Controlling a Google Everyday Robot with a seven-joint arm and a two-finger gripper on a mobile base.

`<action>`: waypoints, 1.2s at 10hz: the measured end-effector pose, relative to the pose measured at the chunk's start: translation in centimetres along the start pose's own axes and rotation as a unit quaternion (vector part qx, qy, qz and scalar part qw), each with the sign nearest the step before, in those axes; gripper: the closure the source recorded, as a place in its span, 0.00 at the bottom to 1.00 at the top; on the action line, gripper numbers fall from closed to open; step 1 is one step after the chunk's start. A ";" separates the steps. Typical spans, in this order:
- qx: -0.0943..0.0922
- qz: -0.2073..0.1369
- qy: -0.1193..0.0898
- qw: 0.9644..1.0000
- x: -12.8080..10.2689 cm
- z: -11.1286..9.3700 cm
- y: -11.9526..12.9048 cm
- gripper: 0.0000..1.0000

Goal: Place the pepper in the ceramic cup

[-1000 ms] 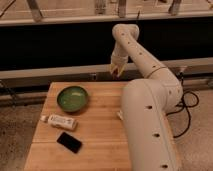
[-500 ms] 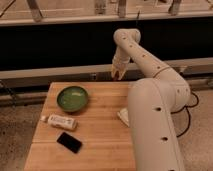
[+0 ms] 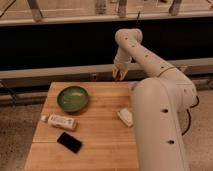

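Leftmost, low on the wooden table (image 3: 100, 145), lies a white tube (image 3: 61, 121), with a black phone (image 3: 69, 142) just below it toward the bottom of the frame. Above them sits the green bowl (image 3: 73, 98). Right of centre, the gripper (image 3: 118, 75) hangs over the table's far edge, something reddish, perhaps the pepper (image 3: 116, 74), at its tip. A pale object (image 3: 125, 116) lies against the white arm (image 3: 160, 115) filling the right side.

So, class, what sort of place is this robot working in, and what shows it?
Probably a lab or test area: a wooden table on speckled floor, a metal railing behind, the gripper over the far edge.
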 end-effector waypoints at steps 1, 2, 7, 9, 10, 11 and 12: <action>0.001 0.006 0.002 1.000 0.3 -0.2 0.9 0.96; 0.002 0.013 0.004 1.000 0.7 -0.3 2.0 0.96; 0.001 0.034 0.012 0.999 1.4 -0.4 5.8 0.96; 0.001 0.042 0.013 0.999 1.8 -0.2 7.6 0.96; 0.001 0.045 0.013 0.999 1.8 0.0 7.9 0.96; 0.002 0.048 0.013 0.999 1.6 0.2 8.0 0.96; 0.002 0.049 0.014 0.999 1.7 0.5 8.1 0.96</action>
